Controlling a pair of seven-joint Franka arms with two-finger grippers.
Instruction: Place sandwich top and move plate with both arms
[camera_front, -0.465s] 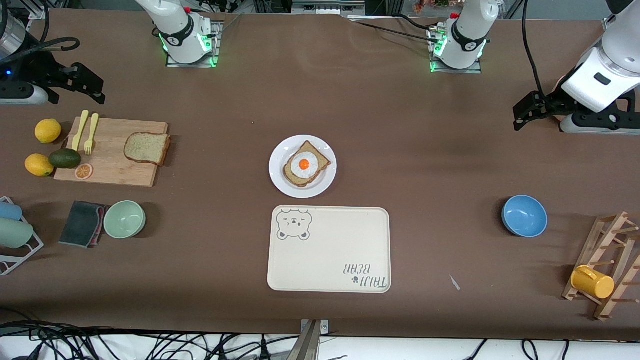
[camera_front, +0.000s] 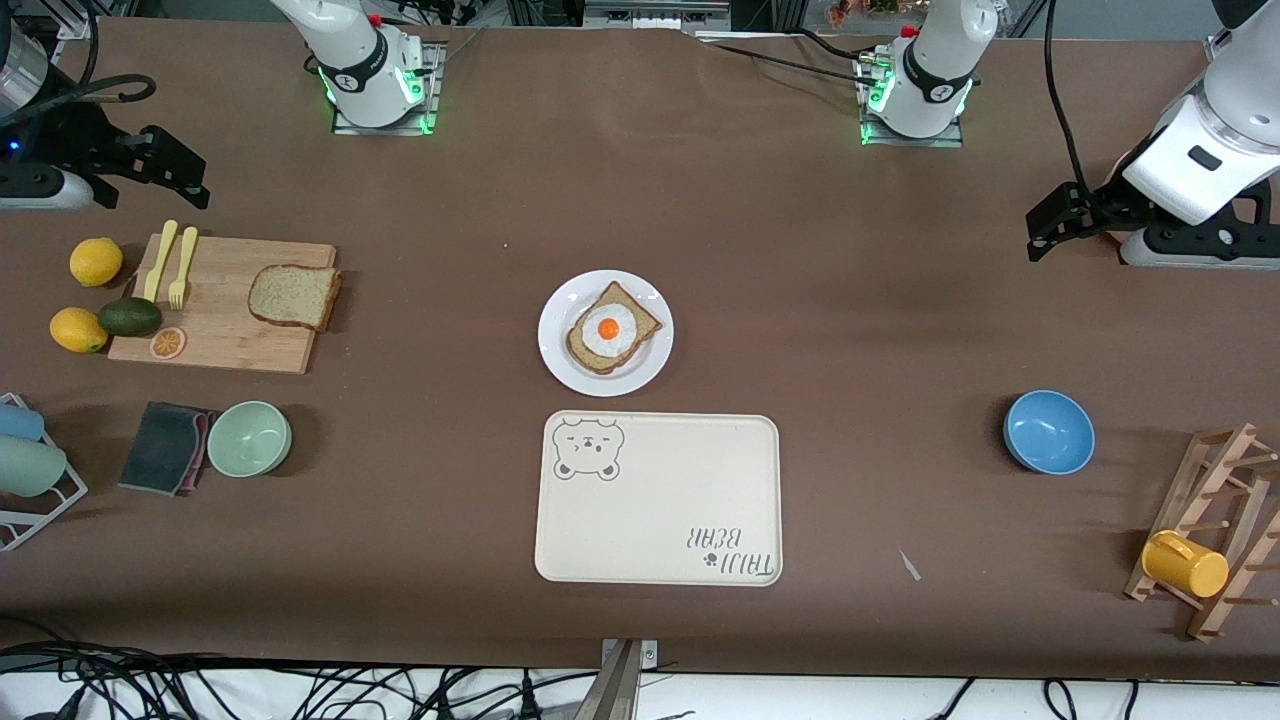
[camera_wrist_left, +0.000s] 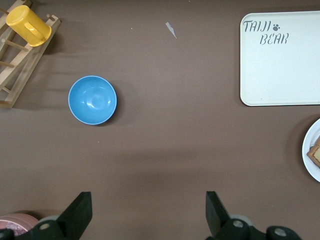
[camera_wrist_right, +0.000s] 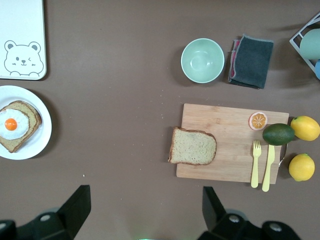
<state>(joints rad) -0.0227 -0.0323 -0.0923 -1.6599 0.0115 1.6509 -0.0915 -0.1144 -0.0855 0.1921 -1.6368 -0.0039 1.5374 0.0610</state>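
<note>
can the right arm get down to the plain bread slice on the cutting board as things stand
Probably yes: the sandwich top lies flat and uncovered at the cutting board's edge, nothing stacked on it, and the open right gripper hangs above the table near it.

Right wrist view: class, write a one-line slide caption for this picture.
Open right pincer hovers above the sandwich top on its cutting board, the egg-topped slice waiting on the plate.
</note>
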